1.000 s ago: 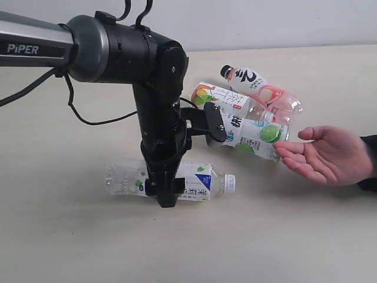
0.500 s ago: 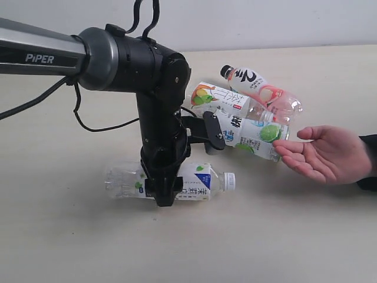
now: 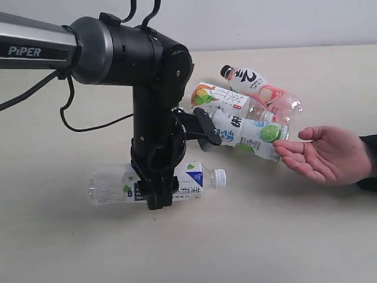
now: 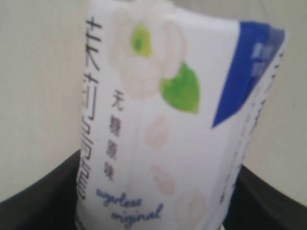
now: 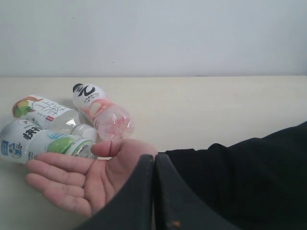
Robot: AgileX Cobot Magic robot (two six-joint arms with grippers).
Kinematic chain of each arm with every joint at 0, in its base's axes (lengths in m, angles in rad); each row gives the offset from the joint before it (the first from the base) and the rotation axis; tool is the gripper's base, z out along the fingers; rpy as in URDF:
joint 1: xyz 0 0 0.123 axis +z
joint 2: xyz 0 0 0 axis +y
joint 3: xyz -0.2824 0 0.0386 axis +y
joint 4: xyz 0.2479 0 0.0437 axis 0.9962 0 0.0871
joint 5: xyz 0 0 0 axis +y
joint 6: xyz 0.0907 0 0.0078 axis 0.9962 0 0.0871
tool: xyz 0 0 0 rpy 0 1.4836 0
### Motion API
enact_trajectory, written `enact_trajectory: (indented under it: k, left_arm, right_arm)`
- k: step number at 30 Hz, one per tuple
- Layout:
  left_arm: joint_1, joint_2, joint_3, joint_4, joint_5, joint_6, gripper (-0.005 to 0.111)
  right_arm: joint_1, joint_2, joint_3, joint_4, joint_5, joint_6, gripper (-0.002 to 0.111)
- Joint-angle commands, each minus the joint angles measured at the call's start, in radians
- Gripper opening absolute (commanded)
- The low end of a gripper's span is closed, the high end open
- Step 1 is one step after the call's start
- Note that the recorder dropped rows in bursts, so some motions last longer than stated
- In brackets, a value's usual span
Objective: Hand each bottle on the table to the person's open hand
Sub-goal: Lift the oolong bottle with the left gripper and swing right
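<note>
My left gripper (image 3: 155,197) is shut on the green-leaf bottle (image 3: 118,186), which lies on the table (image 3: 294,236), white cap (image 3: 219,177) pointing right. Its label (image 4: 163,120) fills the left wrist view between the black fingers (image 4: 38,196). Three more bottles lie heaped at the back: yellow-green fruit (image 3: 221,100), lime slice (image 3: 253,132) and pink peach (image 3: 265,91) with a black cap. The person's open hand (image 3: 327,156) waits palm up at the right. My right gripper (image 5: 154,160) is shut and empty, out of the exterior view, in front of the hand (image 5: 81,179).
The left arm (image 3: 129,53) reaches in from the left, its cable (image 3: 88,121) looping over the tabletop. A dark sleeve (image 5: 240,177) covers the person's forearm at the right. A pale wall (image 5: 153,38) stands behind the table.
The left gripper has shifted the green-leaf bottle a little to the left. The hand and the other three bottles have not moved.
</note>
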Motion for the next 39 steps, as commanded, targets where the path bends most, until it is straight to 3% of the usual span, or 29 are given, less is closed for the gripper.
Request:
enact_trajectory:
  k: [1, 6, 14, 18, 33, 39]
  left_arm:
    - [-0.045, -0.050, -0.007, 0.140, 0.012, -0.247, 0.000]
    - [-0.088, -0.087, -0.007, 0.304, 0.042, -0.598, 0.000]
    - [-0.099, -0.154, -0.022, 0.225, 0.042, -0.857, 0.000]
    - [-0.099, -0.160, -0.093, 0.164, 0.042, -0.994, 0.000]
    - [-0.103, -0.154, -0.205, 0.126, 0.042, -1.089, 0.000]
    - [-0.149, -0.148, -0.271, 0.117, 0.042, -1.093, 0.000]
  right_arm:
    - [-0.002, -0.005, 0.004, 0.000, -0.010, 0.001, 0.000]
    - [-0.002, -0.005, 0.004, 0.000, -0.010, 0.001, 0.000]
    - [-0.002, -0.005, 0.004, 0.000, -0.010, 0.001, 0.000]
    - [-0.002, -0.005, 0.004, 0.000, -0.002, 0.001, 0.000]
    - [-0.002, -0.005, 0.004, 0.000, -0.002, 0.001, 0.000]
    - [-0.002, -0.005, 0.004, 0.000, -0.002, 0.001, 0.000]
